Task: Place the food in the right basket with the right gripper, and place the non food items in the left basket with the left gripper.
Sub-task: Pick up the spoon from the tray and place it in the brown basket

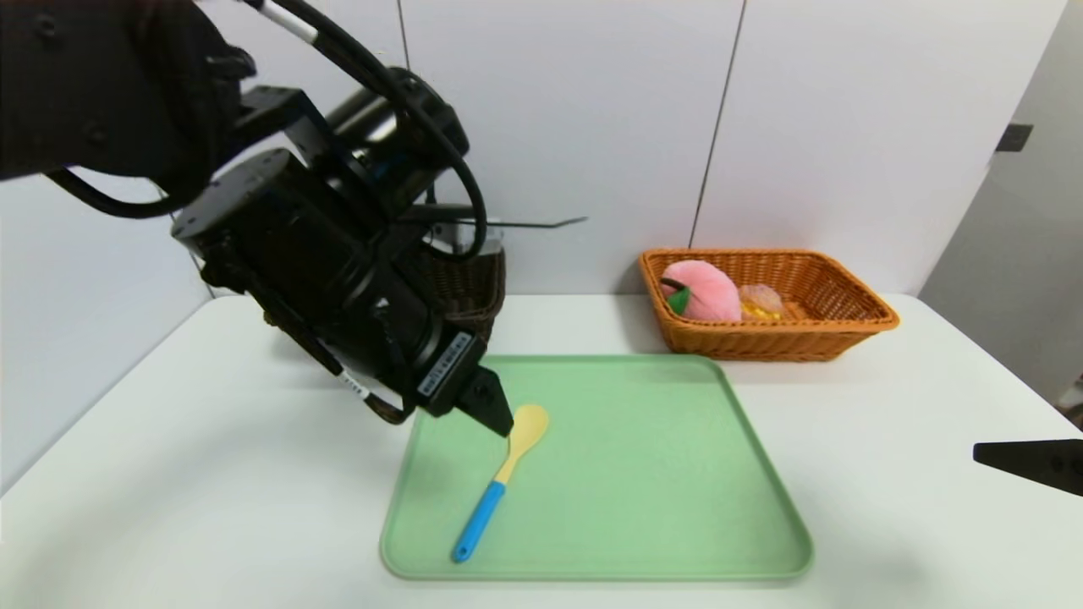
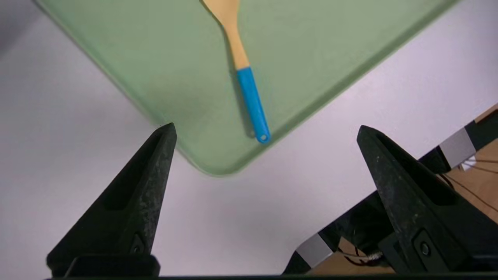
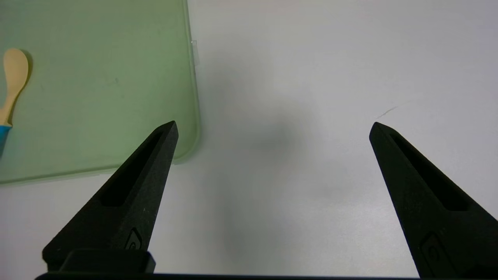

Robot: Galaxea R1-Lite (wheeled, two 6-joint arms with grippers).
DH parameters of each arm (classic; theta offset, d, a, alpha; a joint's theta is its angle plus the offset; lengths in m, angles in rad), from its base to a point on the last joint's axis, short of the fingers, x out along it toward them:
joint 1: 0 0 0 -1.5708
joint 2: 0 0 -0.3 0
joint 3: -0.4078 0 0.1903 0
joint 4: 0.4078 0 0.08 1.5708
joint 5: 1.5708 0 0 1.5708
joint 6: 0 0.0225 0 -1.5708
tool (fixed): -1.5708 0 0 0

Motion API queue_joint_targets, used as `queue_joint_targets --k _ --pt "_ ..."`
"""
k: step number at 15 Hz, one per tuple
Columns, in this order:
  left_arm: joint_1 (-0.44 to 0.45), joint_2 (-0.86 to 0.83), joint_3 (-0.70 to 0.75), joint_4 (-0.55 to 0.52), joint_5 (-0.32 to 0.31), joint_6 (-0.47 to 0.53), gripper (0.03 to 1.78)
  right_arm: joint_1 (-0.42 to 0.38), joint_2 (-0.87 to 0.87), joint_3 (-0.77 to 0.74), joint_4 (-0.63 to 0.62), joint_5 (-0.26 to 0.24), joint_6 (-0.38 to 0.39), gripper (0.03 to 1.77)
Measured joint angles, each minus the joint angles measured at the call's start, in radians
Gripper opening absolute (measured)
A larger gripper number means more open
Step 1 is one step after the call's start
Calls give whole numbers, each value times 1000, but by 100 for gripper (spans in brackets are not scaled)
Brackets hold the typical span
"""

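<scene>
On the green tray (image 1: 660,474), nearest its left front part, a spatula (image 1: 499,482) is laid flat (blue handle forward, pale blade behind). It is judged light, stiff and thin; a grip across the handle seems best. Above the handle's end, the left claw (image 1: 495,414) hangs spread apart. At the right edge the right claw (image 3: 272,128) is parked, spread. Beyond, the right basket (image 1: 846,338) holds a plush peach (image 1: 702,292) and another food; the left basket (image 1: 474,288) is largely hidden.
</scene>
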State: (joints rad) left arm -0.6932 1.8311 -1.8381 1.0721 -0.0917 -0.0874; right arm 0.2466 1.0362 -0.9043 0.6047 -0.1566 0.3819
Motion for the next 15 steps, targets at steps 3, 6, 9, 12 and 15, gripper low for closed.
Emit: queue_joint_targets --k 3,6,9,12,15 --pt "-18 58 34 -6 -9 -33 166 0 -1 0 -1 0 7 170" --pt "-25 132 33 -38 -10 -40 167 0 -1 0 -1 0 9 170" --pt "-34 204 16 -61 -10 -45 168 0 4 1 -4 2 -2 170" --pt "-45 242 -8 -63 -9 -45 169 4 14 10 -96 28 -80 170" --pt "-50 260 -19 -63 -9 -46 169 3 40 49 -264 53 -214 170"
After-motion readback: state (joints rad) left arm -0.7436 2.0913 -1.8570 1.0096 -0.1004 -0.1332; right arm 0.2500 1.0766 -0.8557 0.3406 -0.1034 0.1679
